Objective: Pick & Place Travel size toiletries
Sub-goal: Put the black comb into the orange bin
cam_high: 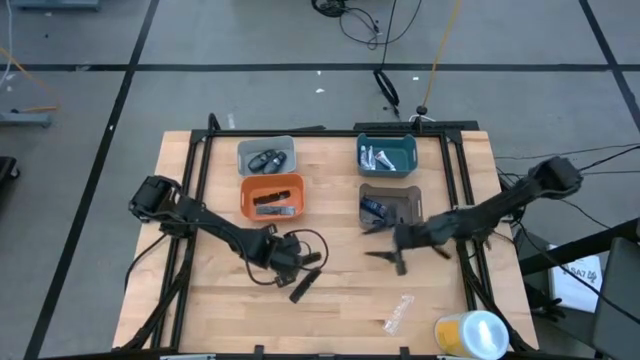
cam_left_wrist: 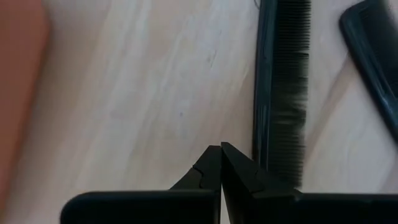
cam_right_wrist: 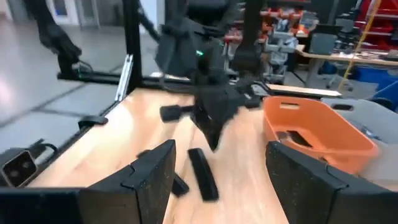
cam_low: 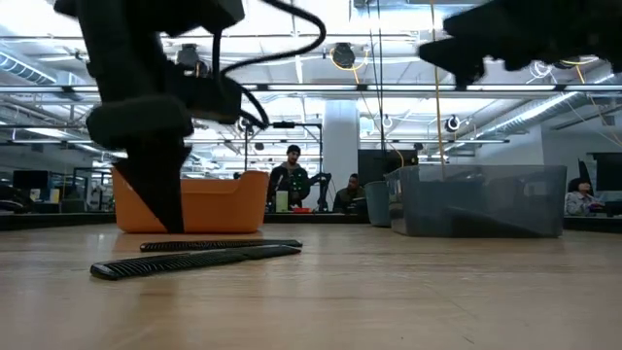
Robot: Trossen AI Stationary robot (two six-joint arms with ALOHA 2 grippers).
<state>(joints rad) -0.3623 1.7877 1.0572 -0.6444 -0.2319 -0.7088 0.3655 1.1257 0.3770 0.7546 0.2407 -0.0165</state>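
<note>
Two thin black combs lie flat on the wooden table in front of the orange bin. My left gripper points steeply down, shut, its tips right beside one comb's long spine. The second comb lies a little farther off. My right gripper hovers level over the table's middle right. It is open with nothing between its fingers and faces the left arm and a comb. My left gripper's shut fingertips stand from above next to the lower stretch of the comb's spine. Whether they touch it I cannot tell. The comb lies flat on the table.
A grey bin holds dark oval pieces, a teal bin silvery-white tubes, a brown bin dark blue tubes. The orange bin holds a black piece and a grey piece. A clear wrapper and a yellow-and-white cylinder lie near the front right.
</note>
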